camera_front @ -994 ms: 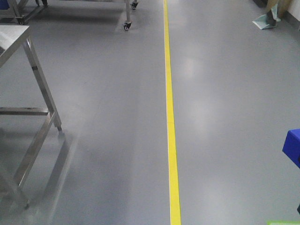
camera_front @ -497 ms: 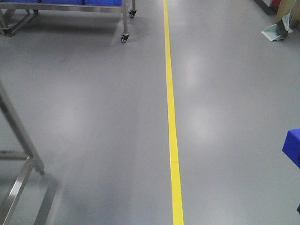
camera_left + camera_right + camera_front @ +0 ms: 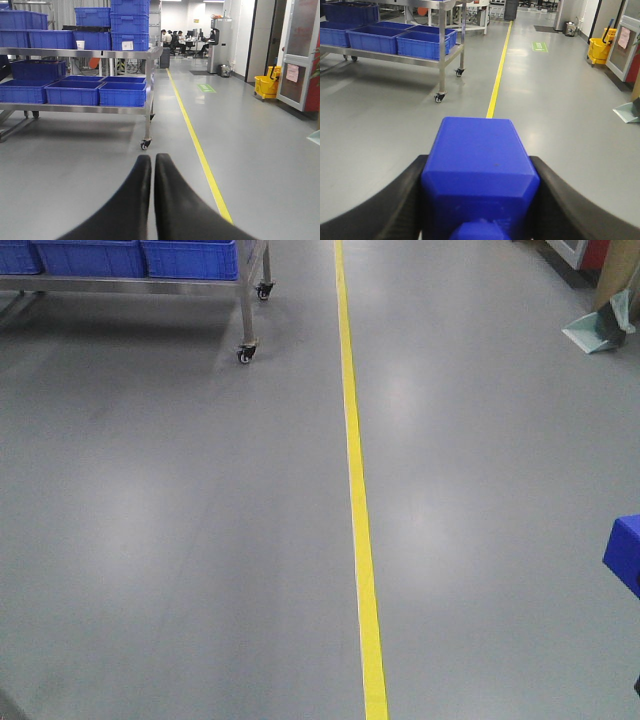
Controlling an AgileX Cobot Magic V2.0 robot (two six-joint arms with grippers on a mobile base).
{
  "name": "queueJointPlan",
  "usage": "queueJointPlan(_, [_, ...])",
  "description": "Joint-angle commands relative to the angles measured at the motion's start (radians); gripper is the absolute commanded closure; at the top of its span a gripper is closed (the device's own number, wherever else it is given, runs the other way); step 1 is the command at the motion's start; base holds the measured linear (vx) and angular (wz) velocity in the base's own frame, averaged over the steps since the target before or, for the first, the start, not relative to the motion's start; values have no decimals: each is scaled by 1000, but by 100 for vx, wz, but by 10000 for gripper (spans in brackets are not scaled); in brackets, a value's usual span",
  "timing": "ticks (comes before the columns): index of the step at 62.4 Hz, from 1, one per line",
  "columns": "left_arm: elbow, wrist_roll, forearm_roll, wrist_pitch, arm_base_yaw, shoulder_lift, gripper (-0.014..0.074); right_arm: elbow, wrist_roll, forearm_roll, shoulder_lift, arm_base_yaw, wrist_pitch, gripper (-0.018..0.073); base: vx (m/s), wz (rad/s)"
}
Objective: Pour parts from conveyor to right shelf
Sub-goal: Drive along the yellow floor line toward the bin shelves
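To my left stands the steel shelf (image 3: 80, 107) on casters. Its lower tier is packed with blue bins (image 3: 122, 94) and more are stacked on top. The front view catches only its near corner, two casters and some of the blue bins. I judge this is where my load has to go, though I can make out no rollers from here.

My left end effector (image 3: 152, 160) is pinched narrow with its fingers touching. It carries nothing and is aimed toward the shelf's corner leg. The yellow line (image 3: 358, 540) runs straight ahead along the grey floor.

My right end effector (image 3: 479, 175) is clamped on the blue part (image 3: 475, 145), one finger on each side face. It holds the part above bare floor, well apart from any bin.

The risks, as I judge them:
- The glossy faces could slide out of the grip if the base jolts.
- Tipping too early would drop the part on the floor.
- Swinging in toward the shelf could clip its leg or a bin rim.
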Motion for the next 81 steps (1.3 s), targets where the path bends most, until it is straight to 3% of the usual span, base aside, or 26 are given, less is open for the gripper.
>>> queueJointPlan(1, [30, -8, -2, -77, 2, -14, 603, -30, -5, 0, 5, 1, -81, 564, 79, 0])
queueJointPlan(81, [30, -8, -2, -77, 2, -14, 603, -30, -5, 0, 5, 1, -81, 564, 74, 1])
